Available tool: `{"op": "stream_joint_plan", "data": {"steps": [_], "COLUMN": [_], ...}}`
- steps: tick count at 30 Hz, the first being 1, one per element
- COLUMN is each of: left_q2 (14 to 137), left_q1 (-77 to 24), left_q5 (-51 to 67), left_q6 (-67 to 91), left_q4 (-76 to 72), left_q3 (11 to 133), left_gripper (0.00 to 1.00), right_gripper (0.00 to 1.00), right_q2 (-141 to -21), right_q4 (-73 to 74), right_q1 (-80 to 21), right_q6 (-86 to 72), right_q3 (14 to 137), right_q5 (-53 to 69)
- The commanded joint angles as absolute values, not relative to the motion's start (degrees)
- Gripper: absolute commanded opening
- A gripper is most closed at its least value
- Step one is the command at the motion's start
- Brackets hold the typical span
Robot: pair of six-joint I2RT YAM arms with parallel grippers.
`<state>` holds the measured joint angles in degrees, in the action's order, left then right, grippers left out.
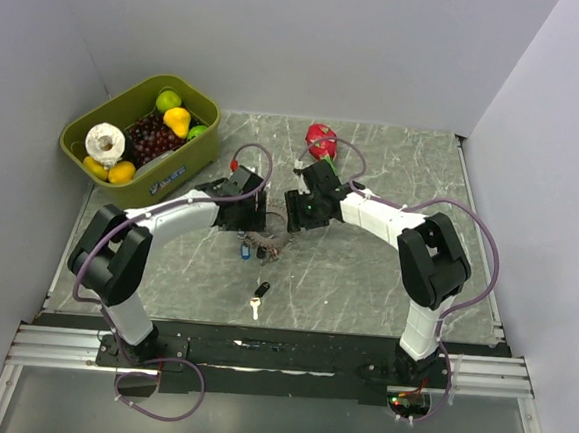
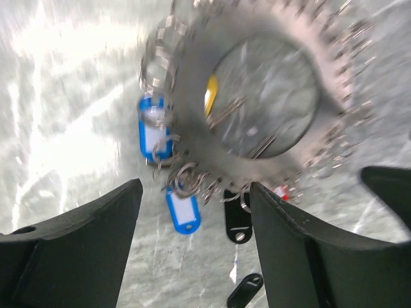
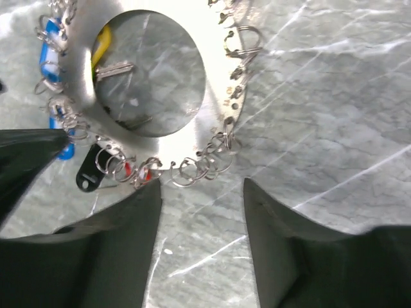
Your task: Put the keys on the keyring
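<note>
The keyring (image 1: 267,241) is a wide flat metal hoop with many small split rings round its rim, lying mid-table between both grippers. Blue-tagged (image 2: 183,210) and black-tagged keys (image 2: 238,221) hang from it. My left gripper (image 1: 252,217) is open; in its wrist view the blurred keyring (image 2: 192,96) lies just beyond its tips (image 2: 196,212). My right gripper (image 1: 295,212) is open and empty; the keyring (image 3: 218,96) lies just past its tips (image 3: 202,192), with a silver key (image 3: 115,69) showing through its hole. One loose black-headed key (image 1: 259,294) lies nearer the front.
A green bin (image 1: 199,149) of fruit stands at the back left. A red fruit (image 1: 321,139) lies at the back, behind the right arm. Grey walls close in the marble table on three sides.
</note>
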<state>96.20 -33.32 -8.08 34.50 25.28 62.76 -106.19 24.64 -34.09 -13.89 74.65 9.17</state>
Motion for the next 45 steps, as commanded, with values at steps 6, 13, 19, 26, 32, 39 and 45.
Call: {"op": "stream_joint_plan", "data": {"steps": [6, 13, 19, 26, 32, 39, 45], "left_q2": [104.91, 114.95, 116.9, 110.49, 103.64, 98.62, 93.52], "left_q1": [-28.04, -27.6, -27.07, -27.33, -30.14, -37.26, -38.58], "left_q5": [-8.43, -6.51, -5.45, 1.22, 1.5, 2.37, -3.74], "left_q6": [28.31, 26.98, 26.89, 30.22, 34.79, 38.58, 38.5], "left_q4": [29.26, 30.85, 31.11, 26.55, 25.14, 25.85, 27.14], "left_q3": [77.5, 86.56, 85.79, 76.83, 68.83, 63.29, 62.13], "left_gripper": [0.76, 0.76, 0.66, 0.55, 0.54, 0.57, 0.63], "right_gripper": [0.73, 0.77, 0.81, 0.82, 0.82, 0.82, 0.82], "right_q2": [-101.08, -99.75, -102.21, -106.16, -108.28, -106.88, -103.63], "right_q4": [19.44, 13.37, 7.75, 6.77, 8.0, 8.18, 10.28], "right_q1": [-30.33, -29.44, -29.62, -29.53, -29.53, -29.53, -29.09], "right_q6": [-18.89, -24.07, -28.46, -29.62, -29.44, -27.51, -26.81], "right_q3": [69.27, 61.45, 58.98, 61.87, 66.44, 67.24, 66.8], "right_q5": [11.67, 18.54, 25.74, 27.86, 28.57, 27.52, 23.56]}}
